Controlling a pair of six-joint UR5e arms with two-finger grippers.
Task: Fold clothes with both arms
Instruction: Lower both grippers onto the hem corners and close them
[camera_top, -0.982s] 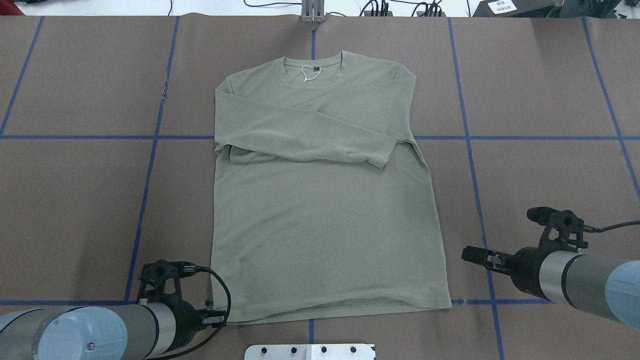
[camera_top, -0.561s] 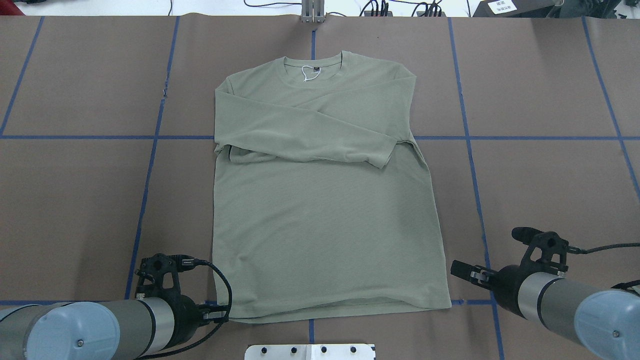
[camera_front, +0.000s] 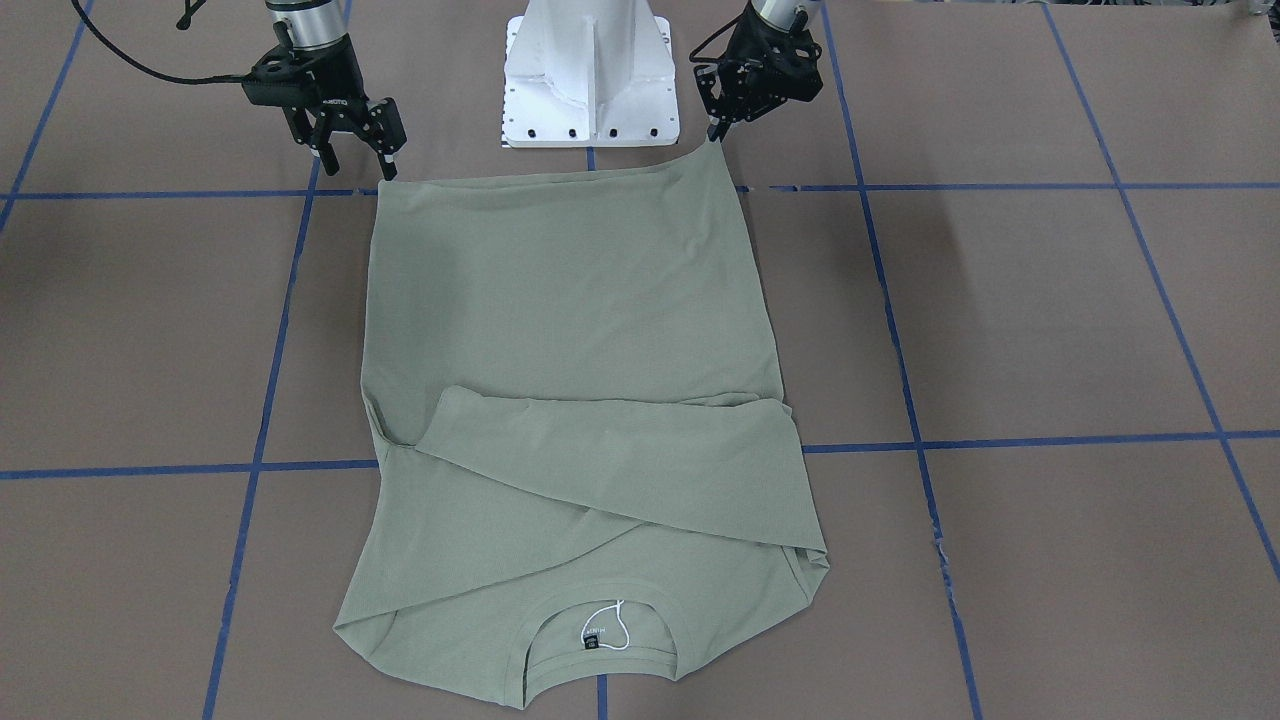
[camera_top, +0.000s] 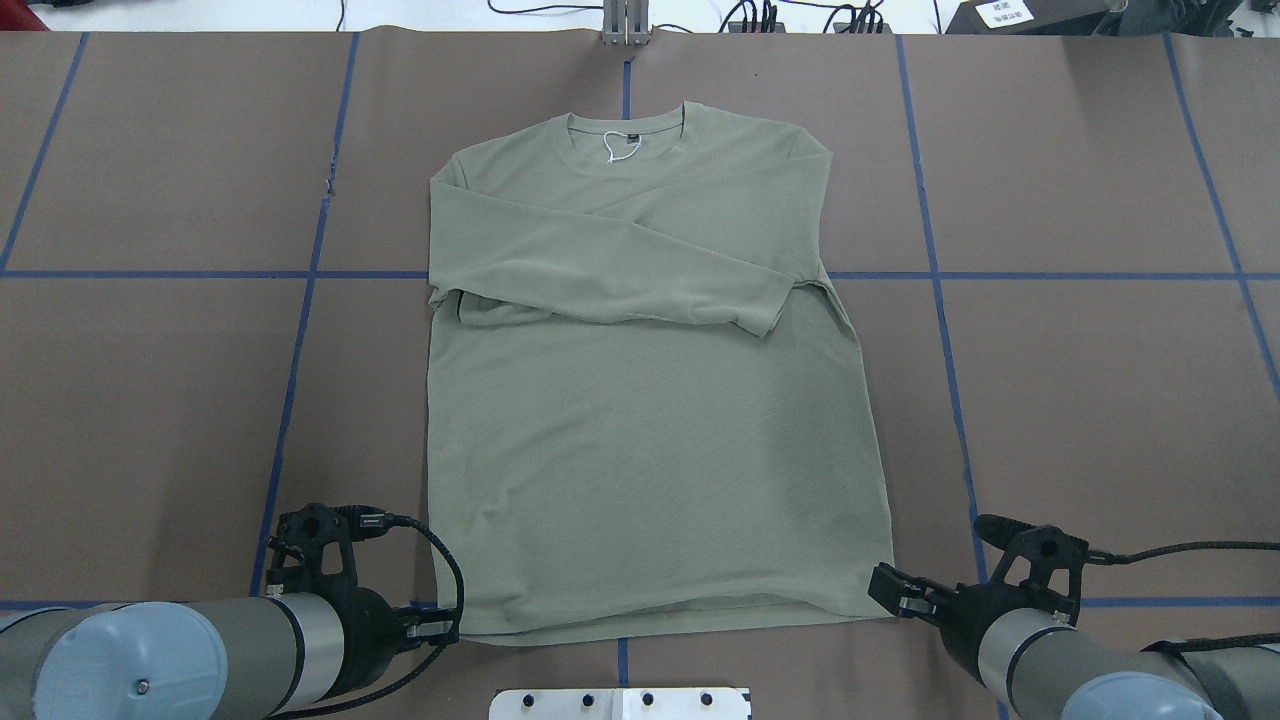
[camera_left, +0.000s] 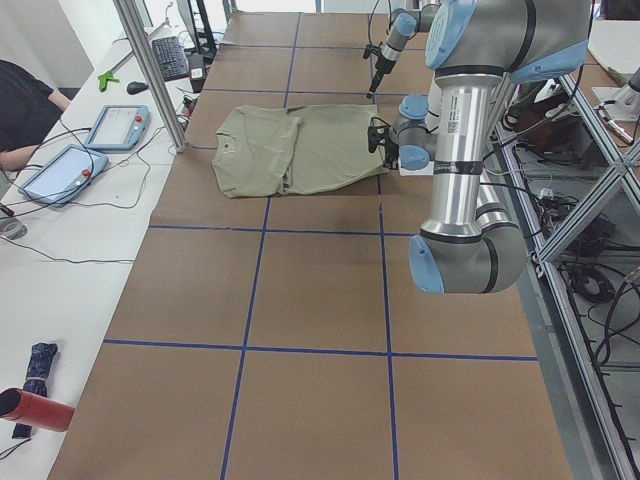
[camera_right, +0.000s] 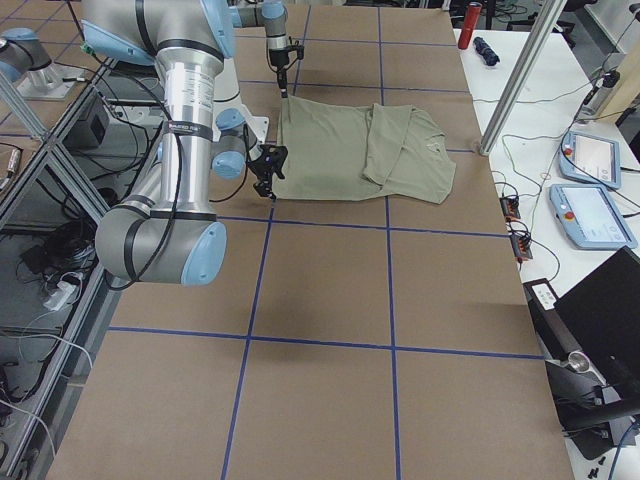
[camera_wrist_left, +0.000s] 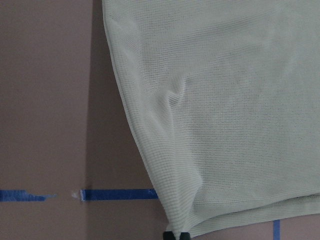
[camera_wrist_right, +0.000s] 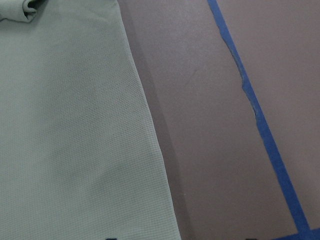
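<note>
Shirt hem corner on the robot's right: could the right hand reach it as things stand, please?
Probably yes: the right hand hangs open right beside that corner of the shirt, and nothing visible stands between them.

On the shirt, the neck label carries print too small to read. At the shirt's hem corner, the left gripper shows in its wrist view only as dark tips, cut off by the bottom edge.

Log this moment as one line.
shirt: flat, sleeves crossed over chest | left gripper: shut on hem corner | right gripper: open at other hem corner | body fold: not yet done
</note>
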